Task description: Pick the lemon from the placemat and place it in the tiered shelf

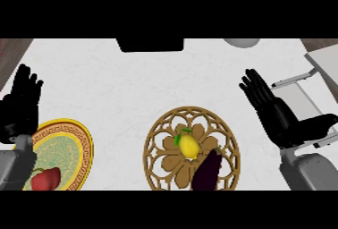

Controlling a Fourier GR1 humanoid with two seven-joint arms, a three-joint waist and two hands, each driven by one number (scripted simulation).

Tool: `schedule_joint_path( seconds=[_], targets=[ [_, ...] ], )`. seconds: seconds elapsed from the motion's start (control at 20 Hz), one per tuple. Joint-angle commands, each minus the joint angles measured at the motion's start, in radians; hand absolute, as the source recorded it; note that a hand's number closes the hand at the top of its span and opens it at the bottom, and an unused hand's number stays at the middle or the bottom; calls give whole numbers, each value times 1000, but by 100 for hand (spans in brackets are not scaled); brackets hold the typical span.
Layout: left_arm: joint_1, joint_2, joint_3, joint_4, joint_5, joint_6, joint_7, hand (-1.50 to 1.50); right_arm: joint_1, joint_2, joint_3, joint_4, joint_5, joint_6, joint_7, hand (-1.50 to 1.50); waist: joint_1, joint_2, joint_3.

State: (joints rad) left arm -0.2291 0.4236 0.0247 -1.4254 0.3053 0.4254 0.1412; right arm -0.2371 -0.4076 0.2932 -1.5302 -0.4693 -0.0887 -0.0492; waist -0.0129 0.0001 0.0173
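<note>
A yellow lemon [189, 145] with a green stem lies in the middle of a round brown openwork placemat [163, 134] at the lower centre. A dark purple eggplant [208, 172] lies on the same mat, just right of and below the lemon. The white tiered shelf [310, 96] stands at the right edge. My right hand [277, 118] is open, fingers straight and pointing up, between the placemat and the shelf, partly in front of the shelf. My left hand [20, 105] is open at the left edge, fingers up, resting.
A yellow patterned plate [69, 147] lies at the lower left with a red fruit [45, 179] on it. A dark box [150, 44] sits at the counter's far edge, and a grey round object [241, 42] shows at the top right.
</note>
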Motion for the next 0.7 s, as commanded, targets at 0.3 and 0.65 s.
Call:
schedule_joint_path(
  seconds=[0.3,0.65],
  targets=[
    [125,62,-95,22,-34,-157,14,0,-84,-49,147,110,543,-376,57,150,-17,-13,-50],
    [230,89,-101,31,-4,-290,-75,0,-37,316,423,183,943,-803,175,-150,32,-6,-23]
  ],
)
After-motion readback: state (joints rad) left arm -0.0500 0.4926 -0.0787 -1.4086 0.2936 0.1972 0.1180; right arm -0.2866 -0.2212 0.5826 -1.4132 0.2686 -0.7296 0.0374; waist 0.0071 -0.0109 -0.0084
